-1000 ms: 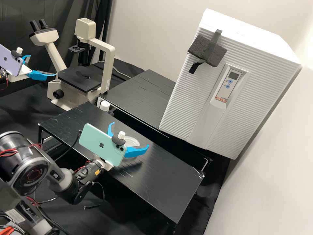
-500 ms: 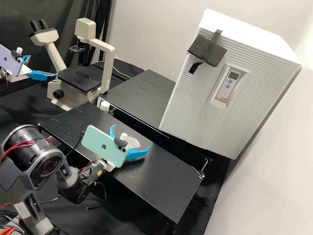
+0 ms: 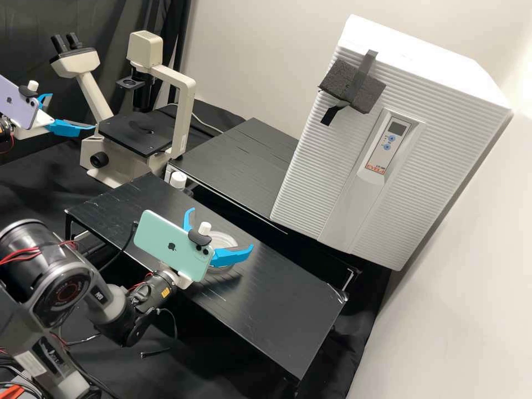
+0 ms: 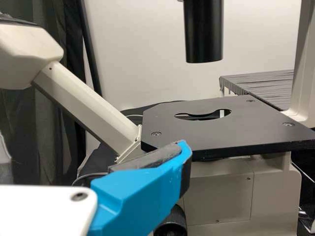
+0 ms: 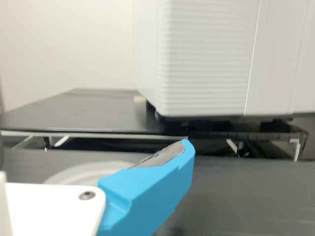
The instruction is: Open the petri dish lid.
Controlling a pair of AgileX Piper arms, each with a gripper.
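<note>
From where I'm standing, the biggest thing is the white cabinet (image 3: 302,188), beyond the right claw (image 3: 222,228) and rising well above it. Next is the long black front table (image 3: 277,316), which runs beneath that claw and out past it both ways. The black rear table (image 3: 238,160) lies beyond the claw, under the cabinet. The microscope (image 3: 183,116) stands well apart from the right claw, just past the tips of the left claw (image 3: 73,111); I can't tell whether they touch it.

Both claws are spread wide. The right one reaches low over the front table, and the left one hangs beside the microscope, its two fingers well parted. A green phone (image 3: 163,244) is mounted behind the right claw's fingers and a lilac phone (image 3: 16,105) behind the left's.

The foam (image 3: 341,83) is taped to the cabinet, high above the right claw. The clear dish (image 3: 228,240) sits on the front table between the right claw's fingers; whether either one touches it, I can't say. Smallest is the white cap (image 3: 178,179), off from the right claw towards the microscope.
</note>
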